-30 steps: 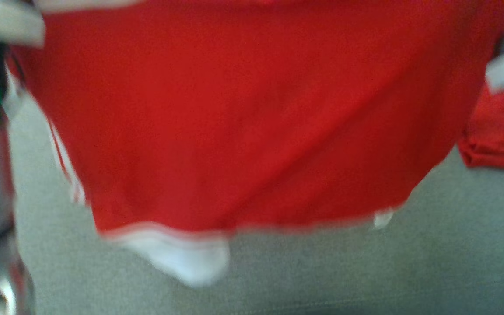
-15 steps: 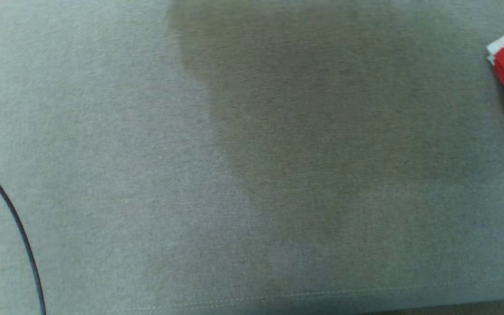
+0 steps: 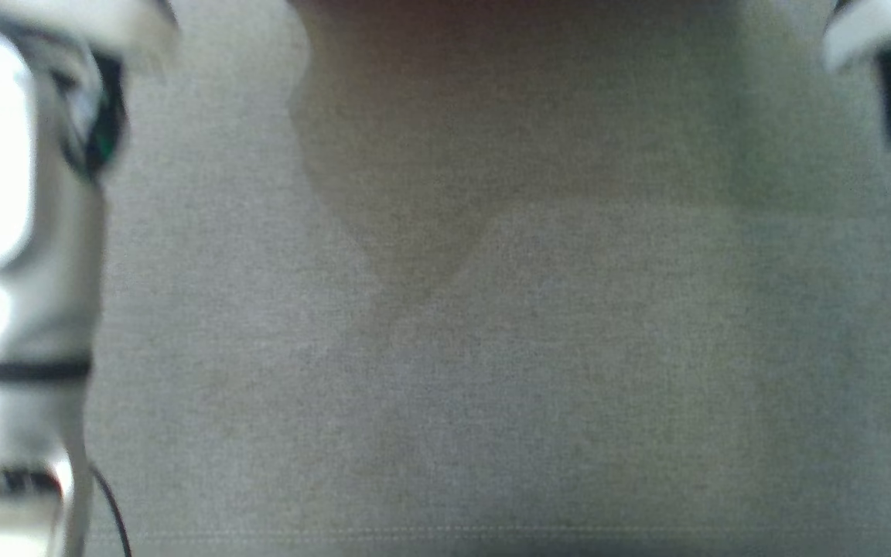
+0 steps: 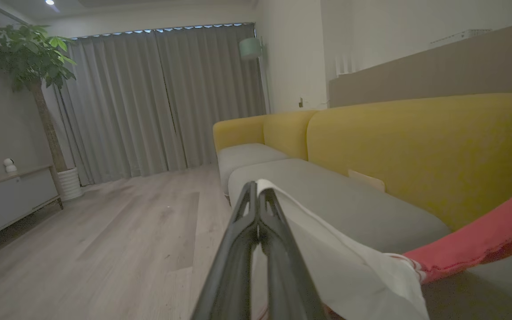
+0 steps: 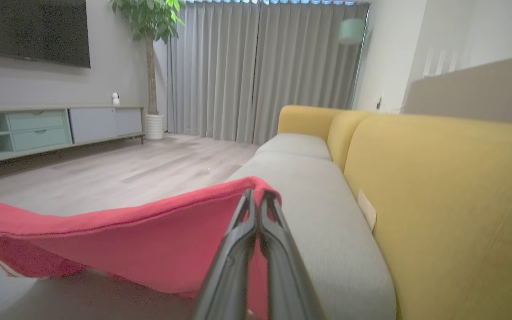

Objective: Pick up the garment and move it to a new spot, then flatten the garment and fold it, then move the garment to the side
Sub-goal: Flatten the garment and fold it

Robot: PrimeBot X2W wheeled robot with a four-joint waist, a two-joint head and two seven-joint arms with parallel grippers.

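Along the far side of both wrist views runs a sofa (image 4: 416,146) with a mustard-yellow back and grey seat cushions, a small pale tag (image 4: 366,180) fixed low on the back. Past its end hang closed grey curtains (image 4: 149,102), with a mint-shaded lamp (image 4: 250,48) beside them, a potted plant (image 4: 29,58) in a white ribbed pot, and pale wood floor (image 4: 105,240) in front. From the right wrist, a dark television (image 5: 29,31) hangs on the wall above a low cabinet (image 5: 51,126) with pale green drawers and a small white device (image 5: 115,98) on top. From the left wrist, that wall is bare above the cabinet's end. The head view is blurred and looks down on grey cushion fabric with a broad shadow (image 3: 414,193) across it, the left forearm (image 3: 28,309) and right forearm (image 3: 871,35) pale at either edge, and a thin dark cable (image 3: 109,503) at the lower left. The garment (image 5: 127,240) is red with a white panel and hangs slung between the two arms over the seat, sagging in the middle. The left end effector (image 4: 256,189) is clenched on the white panel, which drapes away from its tips to a seam where the red begins. The right end effector (image 5: 258,195) is clenched on a corner of the red hem, and the cloth falls away to that view's left.
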